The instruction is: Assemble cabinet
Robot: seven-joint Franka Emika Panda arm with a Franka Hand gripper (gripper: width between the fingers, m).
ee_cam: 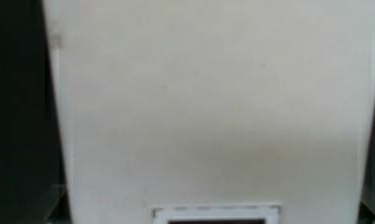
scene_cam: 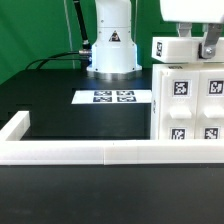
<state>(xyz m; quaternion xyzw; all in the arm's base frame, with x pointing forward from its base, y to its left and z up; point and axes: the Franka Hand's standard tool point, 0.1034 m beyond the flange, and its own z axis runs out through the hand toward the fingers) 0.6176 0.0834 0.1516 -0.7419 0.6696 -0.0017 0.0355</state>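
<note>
The black table point(scene_cam: 60, 115) bears the marker board point(scene_cam: 113, 97) far-centre, the cabinet point(scene_cam: 190, 105) at the exterior view's right, and a rail frame point(scene_cam: 80, 153) nearest.

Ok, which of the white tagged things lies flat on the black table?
The thin marker board with four tags, near the robot base; the white plastic box-shaped cabinet stands tall at the exterior view's right.

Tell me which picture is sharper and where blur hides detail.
Exterior view: fairly sharp, tags on the cabinet and the marker board are distinct, white parts wash out slightly. Wrist view: blurred; a plain white surface fills it, one tag cut off at the edge.
</note>
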